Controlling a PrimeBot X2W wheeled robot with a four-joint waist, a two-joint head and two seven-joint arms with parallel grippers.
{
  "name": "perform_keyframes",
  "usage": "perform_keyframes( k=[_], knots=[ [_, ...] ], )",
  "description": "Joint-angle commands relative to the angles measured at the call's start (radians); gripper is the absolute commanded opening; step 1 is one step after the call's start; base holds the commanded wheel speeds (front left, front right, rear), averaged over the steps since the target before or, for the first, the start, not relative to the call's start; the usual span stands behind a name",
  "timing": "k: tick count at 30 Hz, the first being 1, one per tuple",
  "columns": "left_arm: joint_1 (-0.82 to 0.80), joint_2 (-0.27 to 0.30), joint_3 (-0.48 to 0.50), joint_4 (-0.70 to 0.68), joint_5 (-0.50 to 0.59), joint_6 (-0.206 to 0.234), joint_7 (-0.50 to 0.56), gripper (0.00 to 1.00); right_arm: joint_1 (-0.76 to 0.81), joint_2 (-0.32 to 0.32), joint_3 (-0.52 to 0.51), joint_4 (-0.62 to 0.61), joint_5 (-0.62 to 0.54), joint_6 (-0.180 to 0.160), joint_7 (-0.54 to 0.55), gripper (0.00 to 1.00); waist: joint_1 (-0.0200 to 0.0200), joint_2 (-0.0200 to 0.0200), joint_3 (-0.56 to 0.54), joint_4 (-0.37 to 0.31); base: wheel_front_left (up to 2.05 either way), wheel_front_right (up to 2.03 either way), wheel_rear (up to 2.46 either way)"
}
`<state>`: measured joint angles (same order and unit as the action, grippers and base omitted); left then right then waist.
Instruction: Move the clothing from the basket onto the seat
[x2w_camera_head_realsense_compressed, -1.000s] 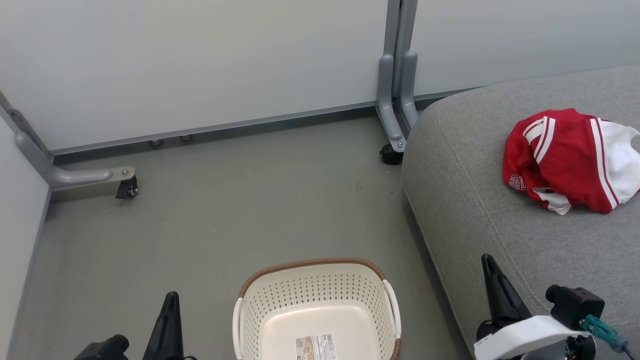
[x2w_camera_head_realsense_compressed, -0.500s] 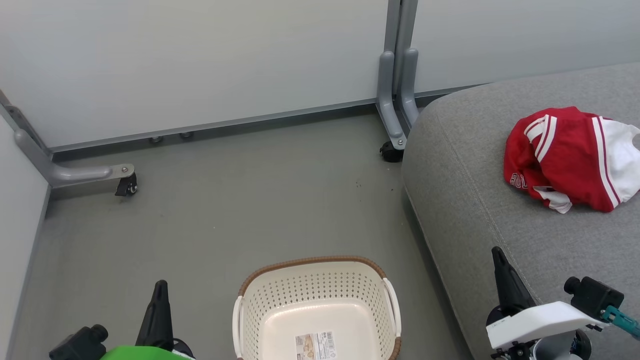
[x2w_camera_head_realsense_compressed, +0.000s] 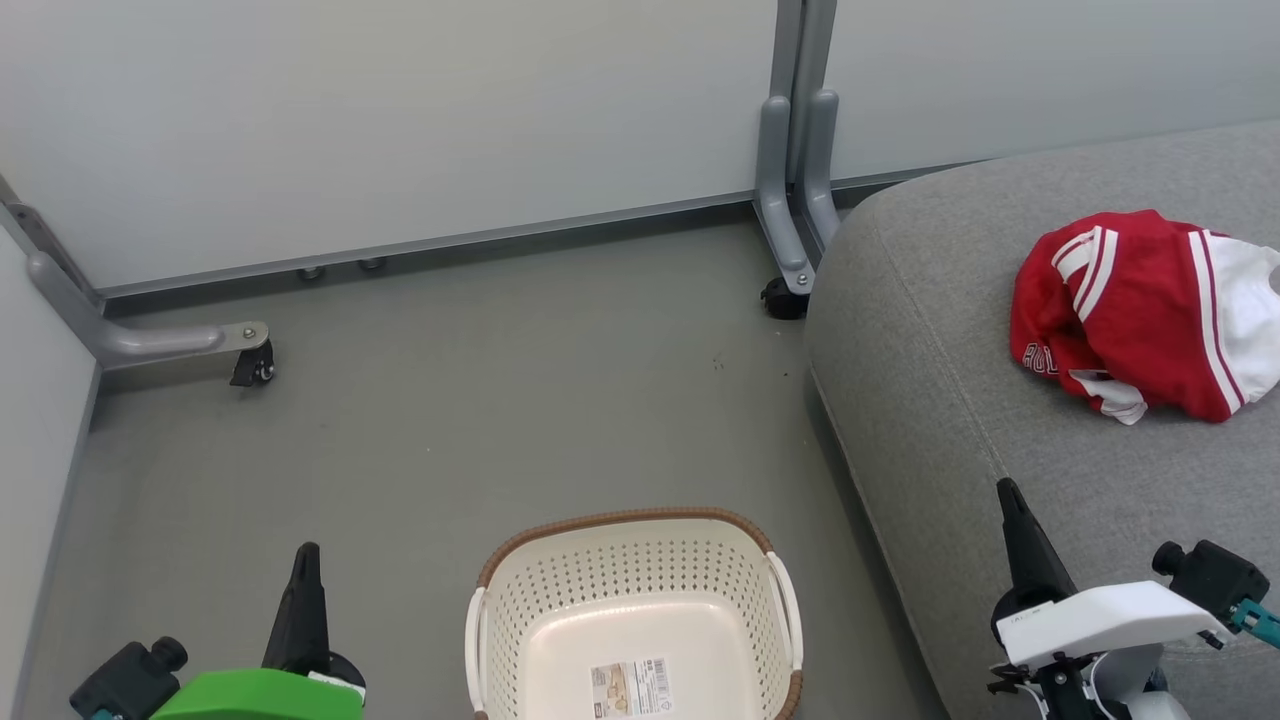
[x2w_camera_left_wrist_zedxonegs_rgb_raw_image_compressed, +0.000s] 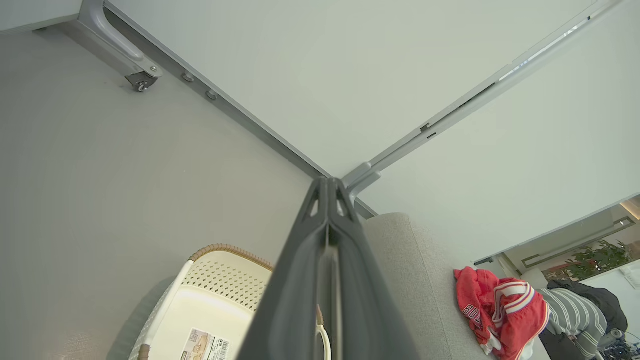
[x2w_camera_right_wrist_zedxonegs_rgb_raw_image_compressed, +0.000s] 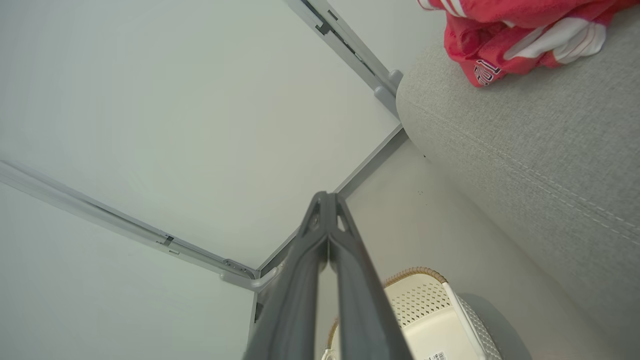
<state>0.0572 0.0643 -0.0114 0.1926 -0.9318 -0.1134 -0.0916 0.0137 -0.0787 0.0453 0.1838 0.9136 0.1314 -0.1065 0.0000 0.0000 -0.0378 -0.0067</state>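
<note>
Red clothing (x2w_camera_head_realsense_compressed: 1140, 312) with white stripes lies bunched on the grey seat (x2w_camera_head_realsense_compressed: 950, 400) at the right; it also shows in the left wrist view (x2w_camera_left_wrist_zedxonegs_rgb_raw_image_compressed: 495, 312) and the right wrist view (x2w_camera_right_wrist_zedxonegs_rgb_raw_image_compressed: 505, 30). The cream basket (x2w_camera_head_realsense_compressed: 632, 620) stands on the floor at bottom centre, holding just its label sticker. My left gripper (x2w_camera_head_realsense_compressed: 304, 560) is shut, left of the basket, with nothing in it. Over the seat's front edge, right of the basket, my right gripper (x2w_camera_head_realsense_compressed: 1008, 495) is shut on nothing. The shut fingers show in both wrist views (x2w_camera_left_wrist_zedxonegs_rgb_raw_image_compressed: 327, 200) (x2w_camera_right_wrist_zedxonegs_rgb_raw_image_compressed: 326, 205).
Pale partition panels stand behind, on grey feet with castors (x2w_camera_head_realsense_compressed: 782, 300) (x2w_camera_head_realsense_compressed: 252, 368) that rest on the floor. A grey floor (x2w_camera_head_realsense_compressed: 450, 420) stretches between the panels and the basket. A striped garment and dark things (x2w_camera_left_wrist_zedxonegs_rgb_raw_image_compressed: 575, 312) lie beyond the clothing on the seat.
Both arms have risen a little in the head view: the left gripper has shifted left, the right gripper to the right. The whole picture has shifted slightly, so the camera has moved.
</note>
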Motion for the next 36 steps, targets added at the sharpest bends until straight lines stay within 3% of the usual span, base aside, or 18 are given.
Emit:
perform_keyframes(
  k=[1, 36],
  knots=[
    [-0.034, 0.009, 0.007, -0.008, -0.034, -0.003, 0.007, 0.00, -0.026, -0.006, -0.007, -0.005, 0.037, 0.000, 0.007, 0.00, 0.0000, 0.0000, 0.001, 0.000, 0.00, 0.00, 0.00],
    [-0.109, 0.009, 0.057, 0.023, -0.393, -0.011, 0.101, 0.00, -0.078, -0.008, -0.063, 0.029, 0.414, 0.000, 0.102, 0.00, 0.0000, 0.0000, 0.019, 0.003, 0.00, 0.00, 0.00]
  ],
)
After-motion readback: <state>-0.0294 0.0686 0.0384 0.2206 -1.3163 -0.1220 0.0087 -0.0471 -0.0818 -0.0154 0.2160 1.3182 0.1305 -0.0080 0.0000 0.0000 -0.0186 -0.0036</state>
